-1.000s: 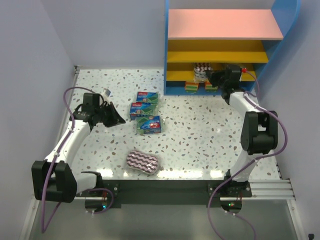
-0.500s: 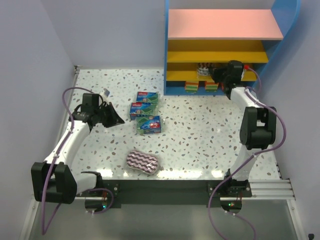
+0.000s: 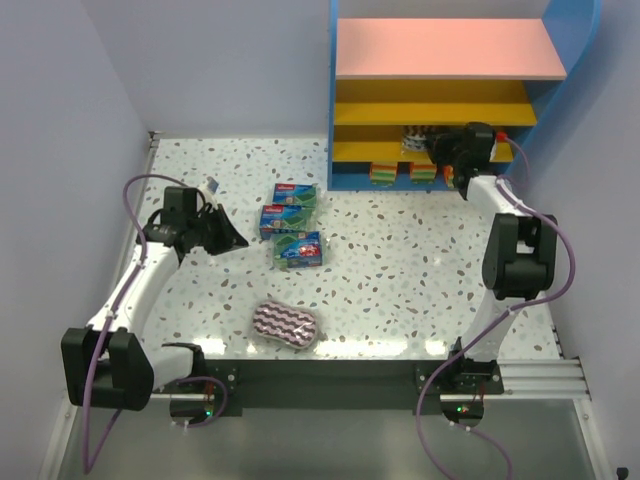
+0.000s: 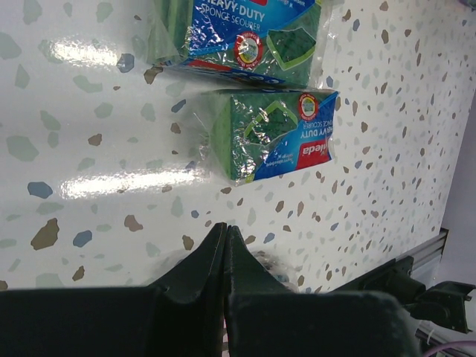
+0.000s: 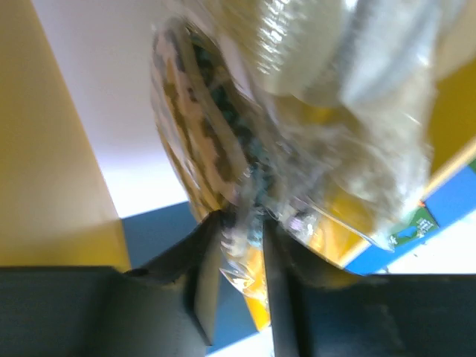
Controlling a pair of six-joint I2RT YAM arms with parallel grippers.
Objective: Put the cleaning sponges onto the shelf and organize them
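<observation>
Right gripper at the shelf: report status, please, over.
Right gripper opening at wrapped pack at the shelf. Left gripper shut, empty. Purple pad and three green-blue packs on the table. No obstruction seen.

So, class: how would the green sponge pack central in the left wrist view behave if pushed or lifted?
The green pack lies flat and blocky, so it should slide, not roll. Its shiny, crinkled film looks slippery and loose. Being sponge, it is probably light and squashy.
</observation>
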